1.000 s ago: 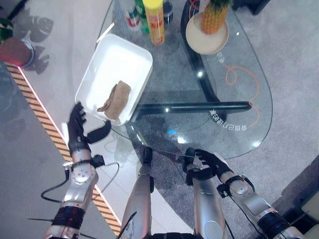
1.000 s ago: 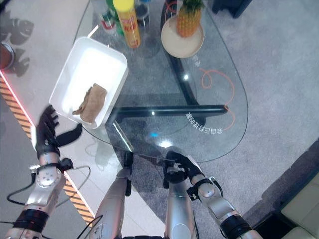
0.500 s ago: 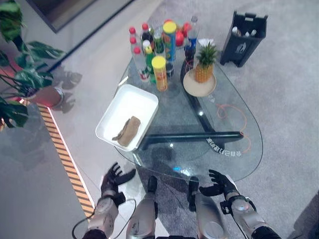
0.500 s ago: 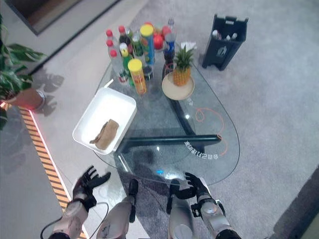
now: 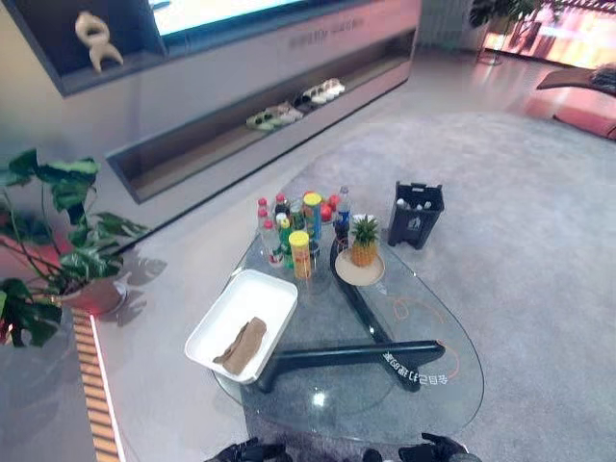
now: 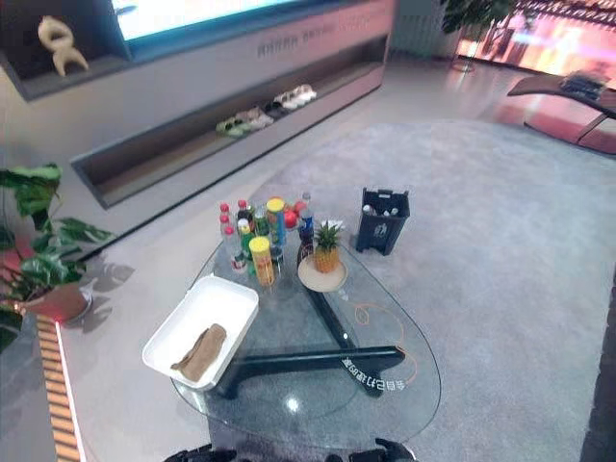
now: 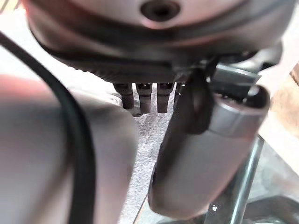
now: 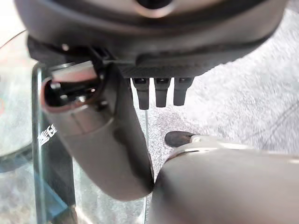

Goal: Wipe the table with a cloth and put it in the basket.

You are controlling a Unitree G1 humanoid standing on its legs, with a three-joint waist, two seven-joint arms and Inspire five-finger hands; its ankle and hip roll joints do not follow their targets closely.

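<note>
— Along the bottom edge of the frame, both hands sit just short of the table (image 5: pixel 385 399). What could go wrong from there?

— I'd say mostly the glass. Its near rim is hard to read against the carpet (image 5: pixel 520 250), so an arm rising could clip it. The white basket (image 5: pixel 276 295) at the left of the table seems to hang over the edge, so a knock might tip it off.

— And the cloth?

— Brown, crumpled, lying inside the basket (image 5: pixel 242 345) toward its near end. Wiping looks done to me, so the risk is undoing it, not missing a step.

— What state are the hands in?

— The left hand (image 5: pixel 248 450) and right hand (image 5: pixel 435 449) barely show from the head. From the wrists, each has loose, uncurled fingers (image 7: pixel 142 97) and nothing in its hold.

— Tell me about the room.

— Big and open: grey carpet in the middle and right, and pale floor at the left. A long low shelf (image 5: pixel 289 106) runs along the wall at the top, and a plant (image 5: pixel 53 241) stands at the left. The clear teardrop tabletop rests on a dark frame.

— Clutter?

— At the table's far end there are bottles (image 5: pixel 294 226) and a pineapple (image 5: pixel 364 241) on a plate. A black bin (image 5: pixel 416 214) stands on the carpet beyond. All of it is well away from the hands.
</note>
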